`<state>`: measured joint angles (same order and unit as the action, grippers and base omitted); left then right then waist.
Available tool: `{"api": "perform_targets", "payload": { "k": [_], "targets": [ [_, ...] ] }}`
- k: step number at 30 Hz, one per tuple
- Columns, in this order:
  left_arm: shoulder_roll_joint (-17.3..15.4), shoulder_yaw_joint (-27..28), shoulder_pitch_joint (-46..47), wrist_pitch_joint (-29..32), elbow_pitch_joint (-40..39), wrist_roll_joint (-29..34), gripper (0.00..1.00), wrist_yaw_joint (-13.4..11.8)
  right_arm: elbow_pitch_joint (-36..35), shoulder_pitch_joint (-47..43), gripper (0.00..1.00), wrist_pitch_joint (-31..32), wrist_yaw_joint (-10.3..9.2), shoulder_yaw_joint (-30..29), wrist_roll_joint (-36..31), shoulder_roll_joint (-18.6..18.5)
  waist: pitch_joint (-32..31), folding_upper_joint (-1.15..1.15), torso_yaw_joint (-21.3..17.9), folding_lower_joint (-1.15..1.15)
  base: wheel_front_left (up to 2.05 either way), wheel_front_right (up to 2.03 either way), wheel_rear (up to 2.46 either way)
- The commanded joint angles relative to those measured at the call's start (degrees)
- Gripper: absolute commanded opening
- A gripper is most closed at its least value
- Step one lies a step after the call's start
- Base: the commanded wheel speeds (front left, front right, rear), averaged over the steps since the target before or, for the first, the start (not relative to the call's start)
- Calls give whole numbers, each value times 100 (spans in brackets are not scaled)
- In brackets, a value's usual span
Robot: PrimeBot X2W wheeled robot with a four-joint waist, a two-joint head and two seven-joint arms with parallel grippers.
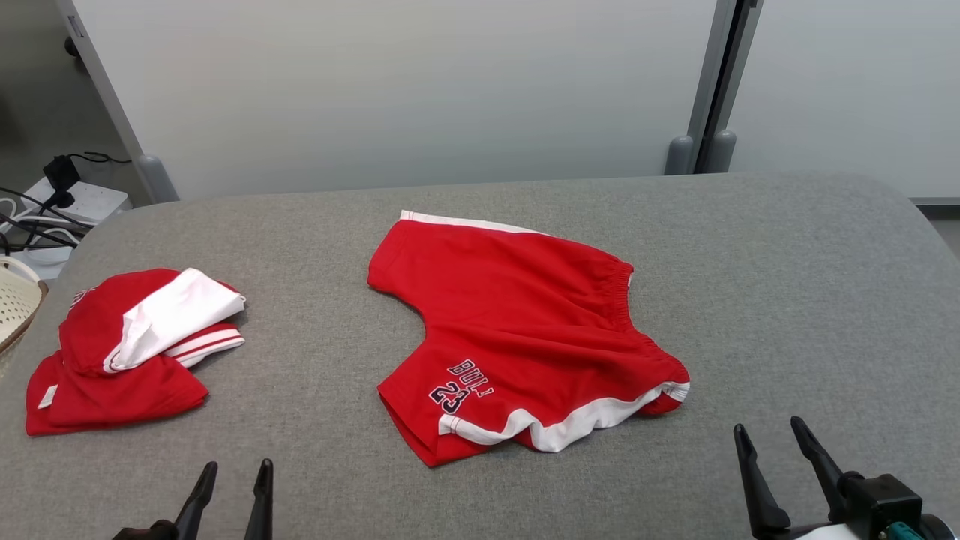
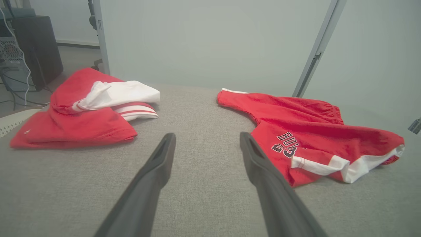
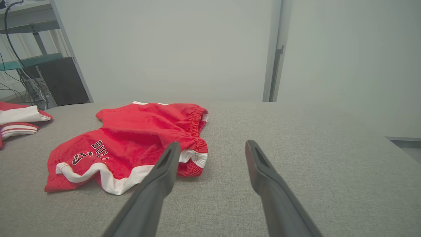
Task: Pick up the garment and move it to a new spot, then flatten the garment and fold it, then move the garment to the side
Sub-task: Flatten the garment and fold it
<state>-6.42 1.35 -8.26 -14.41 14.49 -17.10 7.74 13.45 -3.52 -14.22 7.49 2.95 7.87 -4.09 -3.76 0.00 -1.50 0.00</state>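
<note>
At the centre of the grey fabric-covered worktop (image 1: 787,300) lies the garment (image 1: 517,330), a pair of red shorts with white trim. It is spread out but not smooth: creases run across the fabric. The gathered elastic waistband faces the robot's right and the two leg openings face the left. Dark lettering and the number 23 are printed on the nearer leg. Along the near edge a white band shows, and the hem is partly turned over on itself.

The left gripper (image 1: 237,465) sits at the near edge of the worktop, to the left of the garment and apart from it. Its jaws are released and grasp nothing. In the left wrist view, bare worktop shows between the two fingers (image 2: 158,164), and the garment's nearer leg lies just beside the right-hand finger.

The right gripper (image 1: 767,425) sits at the near right, apart from the waistband corner of the garment. Its jaws are likewise released and grasp nothing.

A pile of folded red and white clothing (image 1: 127,352) rests on the far left of the worktop, well apart from the garment. A pale woven basket (image 1: 15,300) stands at the left edge. Pale partition panels (image 1: 412,90) stand behind the worktop, and a power strip with cables (image 1: 75,199) lies on the floor beyond the left corner.
</note>
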Motion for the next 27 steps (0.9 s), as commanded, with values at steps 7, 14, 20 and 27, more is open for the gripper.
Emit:
{"api": "perform_targets", "payload": {
  "k": [7,14,20,27],
  "targets": [
    [-81,-74,156,-59,-192,-82,100,-25,166,172,100,-77,0,211,36,-60,76,0,17,0,0,0,0],
    [-210,-447,195,-59,-224,-339,100,-25,461,424,100,-77,0,225,23,-54,247,0,53,0,0,0,0],
    [-493,-1203,453,-59,-378,-806,100,-25,898,914,100,-77,0,197,-76,28,576,0,135,0,0,0,0],
    [-1147,-2415,1014,-59,-761,-1772,100,-25,1328,1634,100,-77,0,137,-215,112,1236,0,301,0,0,0,0]
  ]
}}
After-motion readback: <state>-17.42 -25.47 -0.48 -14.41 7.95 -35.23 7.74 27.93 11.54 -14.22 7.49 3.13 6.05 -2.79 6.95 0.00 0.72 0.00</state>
